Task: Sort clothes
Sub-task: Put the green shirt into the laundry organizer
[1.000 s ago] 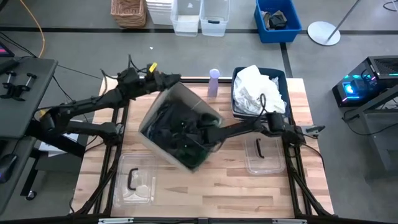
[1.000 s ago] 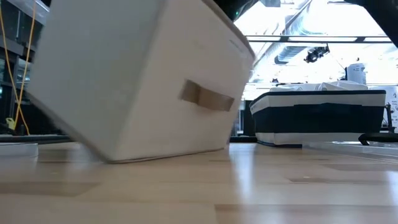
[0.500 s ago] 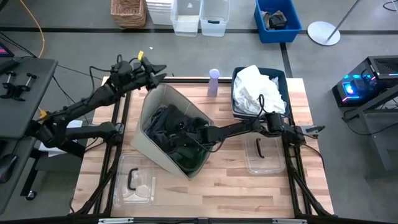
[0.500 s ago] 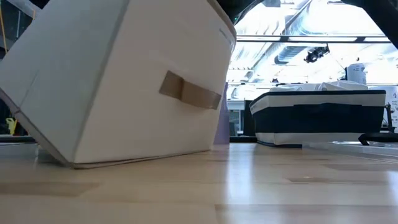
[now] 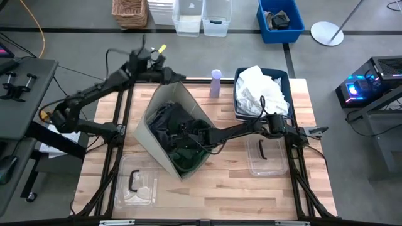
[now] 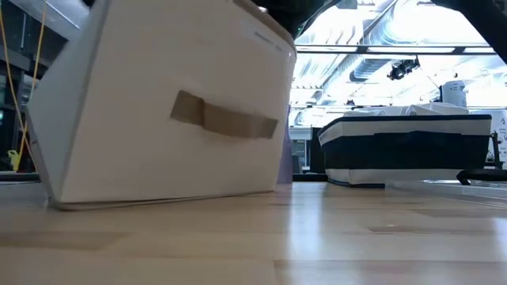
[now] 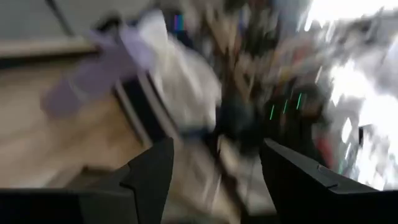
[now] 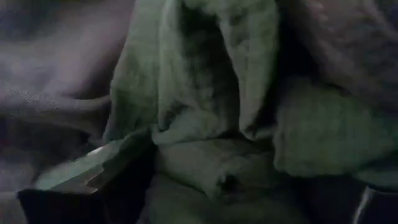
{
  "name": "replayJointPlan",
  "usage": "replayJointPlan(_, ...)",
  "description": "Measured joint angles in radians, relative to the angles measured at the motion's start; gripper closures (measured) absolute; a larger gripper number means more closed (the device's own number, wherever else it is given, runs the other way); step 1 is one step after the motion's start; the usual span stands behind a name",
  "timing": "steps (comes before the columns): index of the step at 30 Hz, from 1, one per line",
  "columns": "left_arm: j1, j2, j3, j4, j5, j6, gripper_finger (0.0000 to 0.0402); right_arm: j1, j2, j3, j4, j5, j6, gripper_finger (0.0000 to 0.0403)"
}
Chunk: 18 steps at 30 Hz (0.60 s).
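Your right claw (image 5: 188, 139) is buried in the beige fabric box (image 5: 151, 135), nose-deep in the dark clothes (image 5: 173, 129), with a dark green garment (image 8: 205, 124) bunched right against its fingers (image 8: 93, 168). You cannot tell how far they are spread, nor whether they have any cloth pinched. The green piece lies straight ahead of the claw, touching it, so the coming move looks like a close-and-pull back along the arm toward the dark blue bin (image 5: 281, 76), where the white clothes (image 5: 260, 91) are already heaped. No long axis can be read from the crumpled green folds.

Your left claw (image 5: 173, 78) is in the air above the box's far rim, fingers (image 7: 149, 177) parted with nothing clearly between them, and it is not holding or tipping the box.

The high view shows the box tilted on the bench (image 5: 232, 182) and both arms' places. The low view shows only the box's outer wall (image 6: 158, 111) and the bin. Only the right wrist view shows the fabric at the fingers.
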Motion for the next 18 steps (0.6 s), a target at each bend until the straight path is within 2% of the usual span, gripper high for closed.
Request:
replayJointPlan(2,-0.027,0.015,0.137,-0.254,0.049,0.12,0.0174,0.0,0.014,0.016,0.036,0.0,-0.083,0.0061)
replayJointPlan(4,-0.065,0.016,0.271,-0.49,0.057,0.232,0.0174,0.001,-0.036,0.017,0.038,0.009,-0.179,0.0061)
replayJointPlan(5,-0.087,0.008,0.321,-0.542,0.064,0.272,0.0174,0.001,-0.074,0.016,0.018,0.02,-0.237,0.0061)
replayJointPlan(8,-0.151,-0.038,0.472,-0.54,0.055,0.306,0.0174,-0.007,-0.19,0.015,0.008,0.053,-0.409,0.0061)
replayJointPlan(9,-0.174,-0.073,0.433,-0.371,0.04,0.295,0.0174,-0.013,-0.232,0.016,0.008,0.067,-0.465,0.0061)
replayJointPlan(10,-0.192,-0.1,0.364,-0.119,0.035,0.285,0.0174,-0.021,-0.271,0.017,0.008,0.087,-0.511,0.0061)
replayJointPlan(11,-0.205,-0.119,0.299,0.014,0.015,0.274,0.0174,-0.027,-0.311,0.019,0.011,0.099,-0.556,0.0061)
replayJointPlan(15,-0.257,-0.15,0.02,0.415,-0.043,0.093,0.0174,-0.033,-0.418,0.011,0.004,0.079,-0.691,0.0061)
replayJointPlan(18,-0.29,-0.174,-0.121,0.716,-0.106,-0.067,0.0174,-0.033,-0.486,0.011,-0.043,0.084,-0.703,0.0061)
